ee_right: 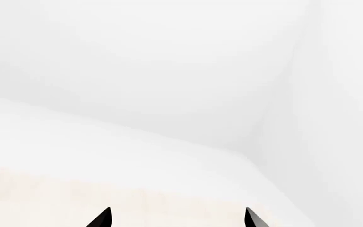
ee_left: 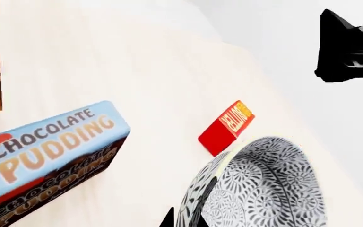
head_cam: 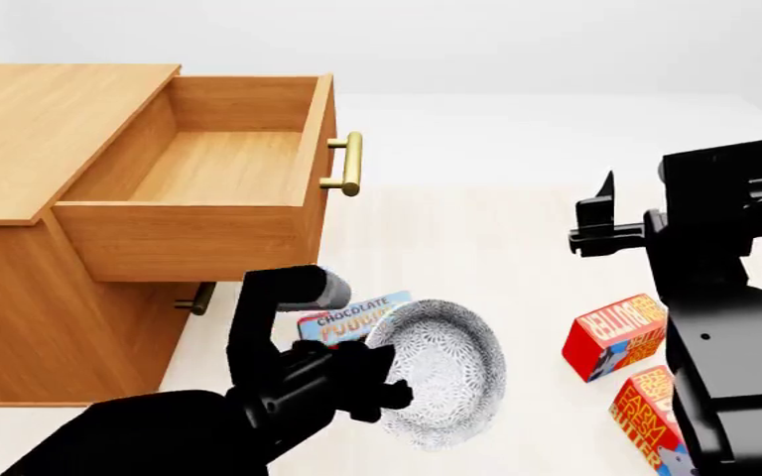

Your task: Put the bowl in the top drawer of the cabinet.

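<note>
The left gripper (head_cam: 384, 382) is largely hidden behind its own black arm in the head view, but its fingers are seen clamped on the rim of the bowl (head_cam: 444, 372), which is held tilted on edge, clear of the pale floor. In the left wrist view two black fingertips show at the frame edge, pinching the bowl's rim. The pudding box (head_cam: 352, 317) is partly covered by the arm and bowl. The lower drawer is mostly concealed beneath the top drawer (head_cam: 209, 174), with only its brass handle (head_cam: 195, 298) peeking out.

The top drawer is pulled fully out of the cabinet (head_cam: 37, 238), its bare wooden interior open from above, with free room over its front edge and brass bar handle. The bowl hangs below and in front of that drawer.

The right gripper (head_cam: 599, 223) is held raised and well apart; its tips are seen spread wide, grasping nothing. Two red butter boxes (head_cam: 613, 335) stand near the right arm, one cut off by it.

The bowl is glossy, finely patterned ceramic; the cabinet is smooth orange-brown wood.
</note>
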